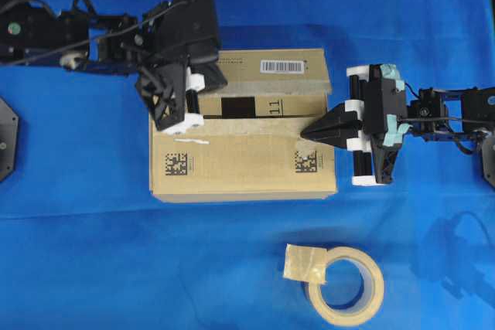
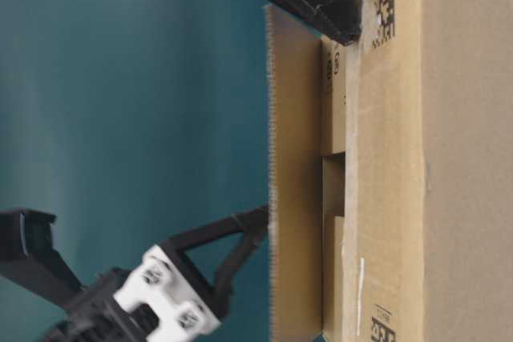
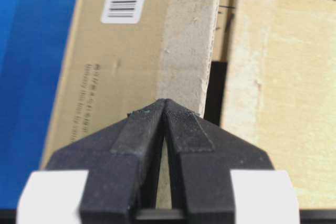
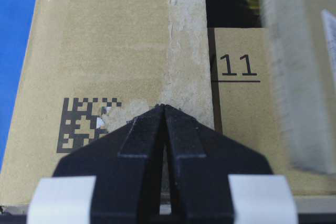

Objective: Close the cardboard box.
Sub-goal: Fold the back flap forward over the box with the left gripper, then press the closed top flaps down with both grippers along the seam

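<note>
The cardboard box point(image 1: 232, 171) lies in the middle of the blue cloth. Its near flap point(image 4: 105, 40), printed with two black codes, lies flat. The far flap point(image 3: 121, 66) carries a white barcode label point(image 1: 282, 66) and looks slightly raised. A dark gap point(image 1: 240, 106) stays between them, beside an inner flap marked "11" point(image 4: 239, 65). My left gripper point(image 1: 223, 81) is shut and empty, with its tip at the far flap's taped edge point(image 3: 189, 40). My right gripper point(image 1: 303, 135) is shut and empty, its tip resting on the near flap by a code point(image 4: 84, 124).
A beige tape roll point(image 1: 346, 285) with a loose tape piece lies on the cloth in front of the box, to the right. The left arm point(image 1: 93, 36) and right arm point(image 1: 448, 117) reach in from the two sides. Blue cloth point(image 1: 93, 253) surrounds the box.
</note>
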